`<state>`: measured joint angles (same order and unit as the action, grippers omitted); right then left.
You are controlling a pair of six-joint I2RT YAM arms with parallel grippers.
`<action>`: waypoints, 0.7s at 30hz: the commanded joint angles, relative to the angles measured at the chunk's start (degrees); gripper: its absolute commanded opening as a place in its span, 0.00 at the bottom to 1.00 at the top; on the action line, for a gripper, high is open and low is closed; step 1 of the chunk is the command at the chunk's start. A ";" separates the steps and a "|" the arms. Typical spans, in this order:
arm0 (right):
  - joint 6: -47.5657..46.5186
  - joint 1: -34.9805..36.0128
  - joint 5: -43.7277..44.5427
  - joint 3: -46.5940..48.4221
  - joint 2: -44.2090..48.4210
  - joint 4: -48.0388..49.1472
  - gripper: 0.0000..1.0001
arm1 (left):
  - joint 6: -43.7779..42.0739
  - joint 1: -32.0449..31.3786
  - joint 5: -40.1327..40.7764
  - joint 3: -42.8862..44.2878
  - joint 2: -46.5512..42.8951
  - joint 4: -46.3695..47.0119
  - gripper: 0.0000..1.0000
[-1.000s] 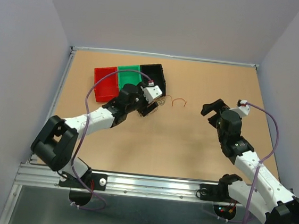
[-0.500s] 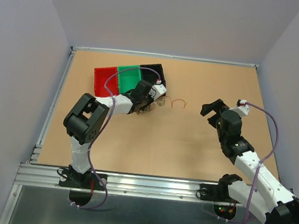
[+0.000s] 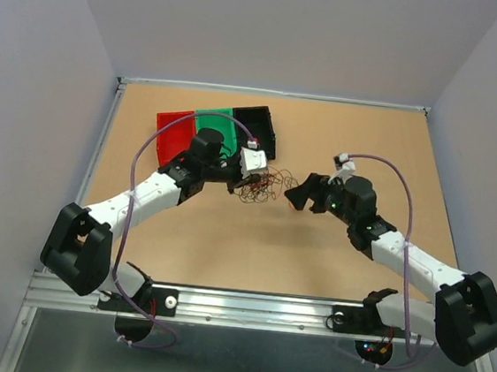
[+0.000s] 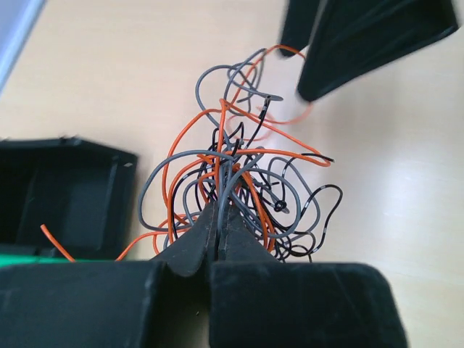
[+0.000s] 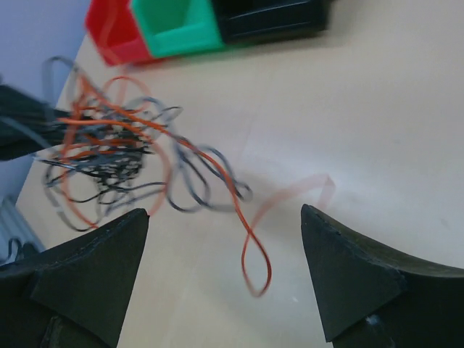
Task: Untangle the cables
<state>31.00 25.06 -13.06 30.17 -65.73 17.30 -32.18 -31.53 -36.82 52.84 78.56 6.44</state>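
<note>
Above the tan tabletop point(image 3: 224, 246), just beside the black bin point(image 3: 259, 125), the left gripper point(image 4: 220, 214) is now clamped tight on the tangled cables point(image 3: 261, 187). The right gripper point(image 5: 221, 217) has swung in from well away, jaws wide and empty, straddling a trailing orange loop point(image 5: 250, 254). Pulling strands apart looks ready to begin.

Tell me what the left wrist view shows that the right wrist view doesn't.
Only the left wrist: an orange wire end by the black bin. Only the right wrist: the red bin beside the green bin, and an orange loop between the open fingers of the right hand. Both: the tangled cables, the black bin, the table.
</note>
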 commanded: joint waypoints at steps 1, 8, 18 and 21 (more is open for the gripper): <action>-9.28 9.89 -5.32 2.78 -0.27 10.03 0.89 | -5.16 -0.29 -10.37 -0.28 0.80 -6.33 0.00; -12.10 13.87 -6.02 1.47 -1.50 15.40 0.88 | -8.15 -1.69 -11.26 1.83 3.26 -11.27 0.01; -11.06 14.93 12.77 2.79 -2.21 8.64 0.91 | -2.81 -0.30 -6.52 0.61 1.42 -5.40 0.00; -9.91 14.93 15.44 2.26 -1.76 8.63 0.96 | -0.17 3.56 -9.58 0.77 0.71 -3.27 0.00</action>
<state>20.16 39.46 -4.97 30.17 -68.97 25.61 -36.56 -31.62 -44.49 52.86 82.65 -2.15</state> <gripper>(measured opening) 0.942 0.040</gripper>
